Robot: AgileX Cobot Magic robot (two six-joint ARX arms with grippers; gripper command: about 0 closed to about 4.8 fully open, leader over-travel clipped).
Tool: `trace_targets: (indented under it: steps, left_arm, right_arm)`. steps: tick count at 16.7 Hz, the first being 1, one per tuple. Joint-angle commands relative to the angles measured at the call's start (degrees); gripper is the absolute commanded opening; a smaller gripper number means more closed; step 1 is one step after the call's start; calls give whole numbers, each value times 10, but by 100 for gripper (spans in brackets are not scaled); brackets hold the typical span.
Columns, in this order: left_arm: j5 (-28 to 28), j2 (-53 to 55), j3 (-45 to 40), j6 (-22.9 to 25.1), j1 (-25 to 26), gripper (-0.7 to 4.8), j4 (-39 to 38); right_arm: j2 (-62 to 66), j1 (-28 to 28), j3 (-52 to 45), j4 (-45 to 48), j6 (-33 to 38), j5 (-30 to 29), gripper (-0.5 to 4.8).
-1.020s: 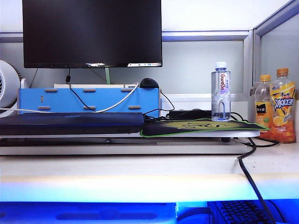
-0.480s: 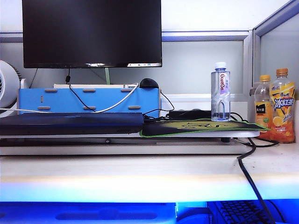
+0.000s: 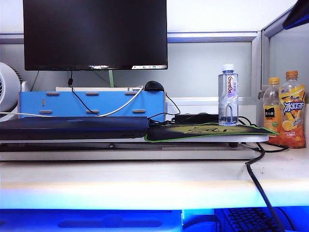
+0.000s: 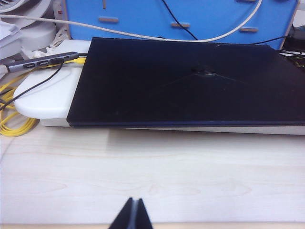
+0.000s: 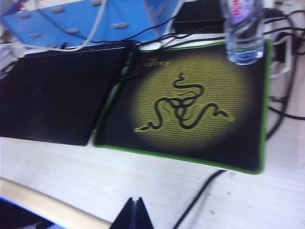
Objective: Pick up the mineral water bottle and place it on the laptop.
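**Both end effectors closed and empty; bottle upright on the mouse pad**

The left end effector (image 4: 133, 213) is seen in the left wrist view as a dark tip with its two fingers pressed together, no gap between them. Nothing is held and nothing is touched; it hangs over the pale wooden bench (image 4: 152, 176), just short of the laptop (image 4: 190, 81).

The right end effector (image 5: 133, 213) is likewise seen with its fingers drawn fully together and empty, above the bench's near edge, with the mouse pad (image 5: 190, 100) ahead of it. In the exterior view only a dark corner of that arm (image 3: 297, 17) is caught, at about 1 o'clock, cut off by the frame; the end effector itself cannot be made out there.

The mineral water bottle (image 3: 228, 94) stands upright on the far right part of the mouse pad (image 3: 203, 131), at roughly 3 o'clock from the laptop (image 3: 72, 127) and well apart from it. In the right wrist view only its lower part (image 5: 244, 33) is shown, blurred, with cap and most of the label cut off.

The laptop lies closed and flat on a white stand (image 4: 47, 95); its right end is cropped in the left wrist view. Two orange-capped juice bottles (image 3: 285, 108) stand at 3 o'clock from the water bottle. A monitor (image 3: 94, 34) is cut off at 12 o'clock.
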Motion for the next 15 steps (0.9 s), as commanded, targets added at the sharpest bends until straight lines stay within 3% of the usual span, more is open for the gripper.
trace_targets:
  steps: [1, 2, 3, 9, 15]
  left_arm:
    - [2, -1, 1, 0, 0, -2, 4]
    - [2, -1, 1, 0, 0, -2, 4]
    - [2, -1, 1, 0, 0, -2, 5]
    - [2, -1, 1, 0, 0, -2, 4]
    - [2, -1, 1, 0, 0, -2, 5]
  right_arm:
    - [0, 1, 3, 14, -39, -7, 171]
    - [0, 1, 3, 13, -61, -17, 446]
    - [0, 1, 3, 15, -70, -16, 479]
    - [60, 3, 3, 125, -99, 7, 479]
    - [210, 91, 3, 348, -125, 156, 479]
